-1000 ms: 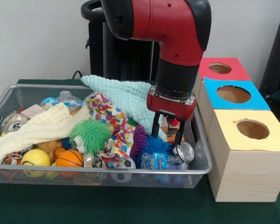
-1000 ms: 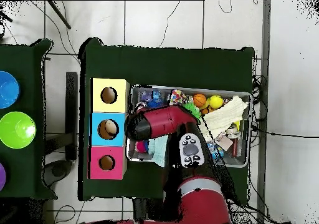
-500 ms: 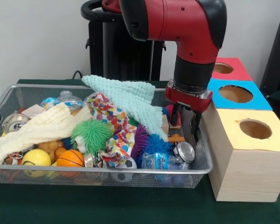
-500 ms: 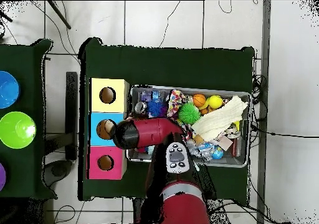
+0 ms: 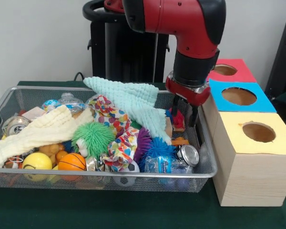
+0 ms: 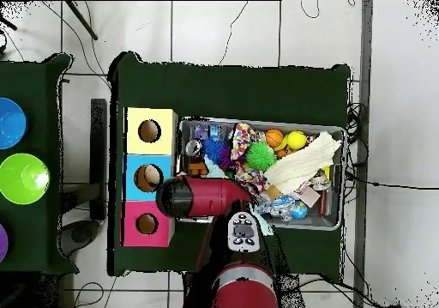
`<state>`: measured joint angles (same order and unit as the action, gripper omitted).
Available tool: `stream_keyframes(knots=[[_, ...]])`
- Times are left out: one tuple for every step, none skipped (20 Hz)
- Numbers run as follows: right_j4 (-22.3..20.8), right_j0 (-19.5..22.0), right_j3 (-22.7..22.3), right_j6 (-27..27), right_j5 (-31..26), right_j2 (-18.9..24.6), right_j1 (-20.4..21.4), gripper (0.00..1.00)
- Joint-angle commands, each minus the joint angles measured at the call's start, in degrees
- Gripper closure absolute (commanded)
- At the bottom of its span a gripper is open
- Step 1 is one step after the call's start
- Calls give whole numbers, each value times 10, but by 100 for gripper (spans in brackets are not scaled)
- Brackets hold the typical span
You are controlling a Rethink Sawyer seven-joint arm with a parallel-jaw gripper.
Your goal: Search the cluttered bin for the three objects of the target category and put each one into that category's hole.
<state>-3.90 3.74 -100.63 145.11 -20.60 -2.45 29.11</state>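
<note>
My gripper point(image 5: 183, 112) hangs open over the far right end of the wire bin point(image 5: 133, 175), its fingertips point(image 5: 193, 116) either side of a small red object point(image 5: 178, 120) that lies in the bin. Nothing is held. Below it lie a silver can point(image 5: 187, 155), a small water bottle point(image 5: 164, 165) and a blue spiky ball point(image 5: 157, 148). Beside the bin stand three wooden boxes with round holes: yellow point(image 5: 276, 143), blue point(image 5: 260, 102) and red point(image 5: 243, 74). In the overhead view the arm point(image 6: 193, 196) covers the gripper, between the bin and the blue box point(image 6: 133, 178).
The bin also holds a mint cloth point(image 5: 133, 102), a cream cloth point(image 5: 38, 131), a patterned cloth point(image 5: 115, 129), a green spiky ball point(image 5: 93, 137), a basketball point(image 5: 70, 162), a yellow ball point(image 5: 35, 161) and another can point(image 5: 14, 125). Coloured bowls point(image 6: 21, 178) sit on a separate table.
The gripper moved from beside the can and blue spiky ball, swung right toward the boxes, then settled farther back over the small red object. It moved across holding nothing.
</note>
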Motion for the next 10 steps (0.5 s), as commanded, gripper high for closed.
stream_keyframes(knots=[[30, 37, -106, 88, 36, 20, 6, 0], [24, 34, -116, 86, 39, 11, 14, 0], [21, 39, -133, 81, 36, 5, 28, 0], [19, 45, -153, 80, 34, 0, 42, 0], [15, 53, -171, 77, 36, -6, 59, 0], [11, 61, -190, 74, 38, -12, 76, 0], [9, 65, -202, 73, 37, -18, 91, 0], [8, 76, -218, 70, 37, -19, 104, 0], [6, 89, -231, 66, 46, -17, 112, 0], [4, 102, -244, 62, 54, -15, 120, 0]])
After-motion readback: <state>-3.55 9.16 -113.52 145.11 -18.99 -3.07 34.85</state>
